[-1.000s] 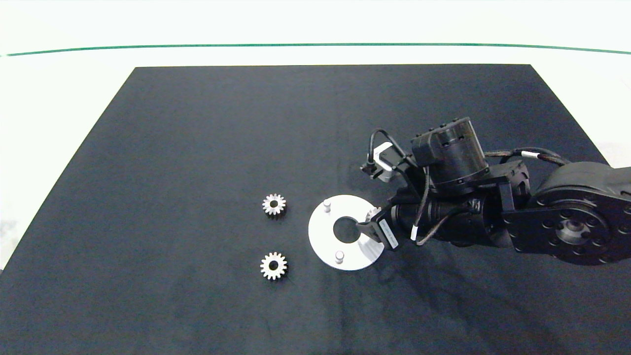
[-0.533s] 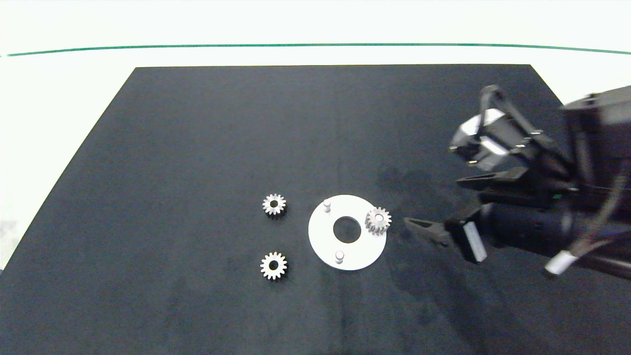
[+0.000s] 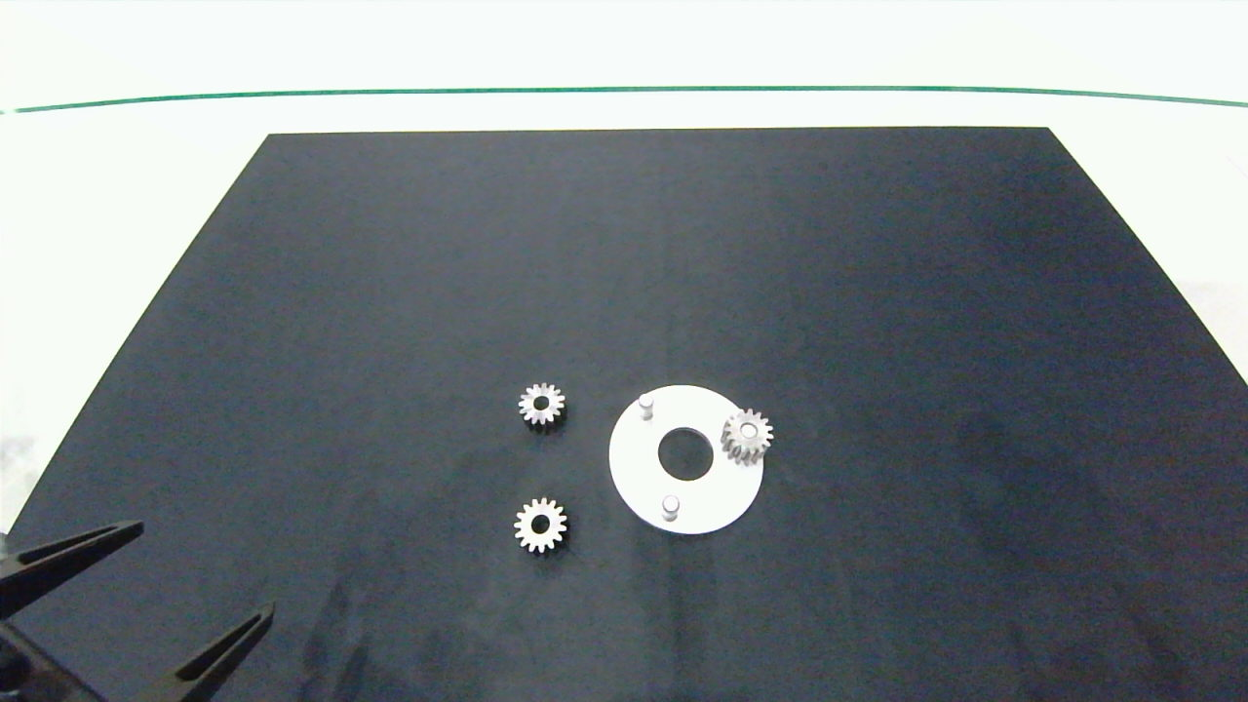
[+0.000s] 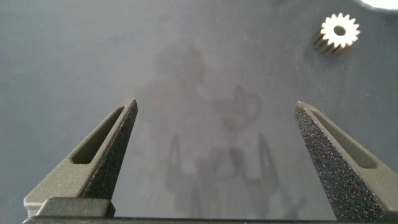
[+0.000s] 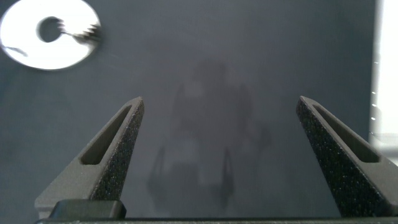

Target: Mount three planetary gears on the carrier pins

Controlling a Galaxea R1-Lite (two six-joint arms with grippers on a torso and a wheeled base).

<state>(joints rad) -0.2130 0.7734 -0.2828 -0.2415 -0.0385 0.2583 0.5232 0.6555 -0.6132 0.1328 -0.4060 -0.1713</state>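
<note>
The white carrier disc [image 3: 636, 468] lies on the black mat right of centre. One silvery planetary gear [image 3: 747, 435] sits on its right pin; the two other pins [image 3: 645, 404] [image 3: 670, 507] stand bare. Two more gears lie flat on the mat left of the disc, one farther back [image 3: 541, 404] and one nearer [image 3: 540, 526]. My left gripper [image 3: 180, 600] enters at the bottom-left corner, open and holding nothing; its wrist view shows a gear [image 4: 339, 30] ahead of it. My right gripper [image 5: 217, 149] is out of the head view, open, with the disc [image 5: 34, 50] far ahead.
The black mat [image 3: 624, 253] covers most of a white table. A green line [image 3: 624, 90] runs along the far side.
The right arm let go of the gear on the right pin, pulled back to the right and left the head view. The left gripper has come in at the bottom-left corner.
</note>
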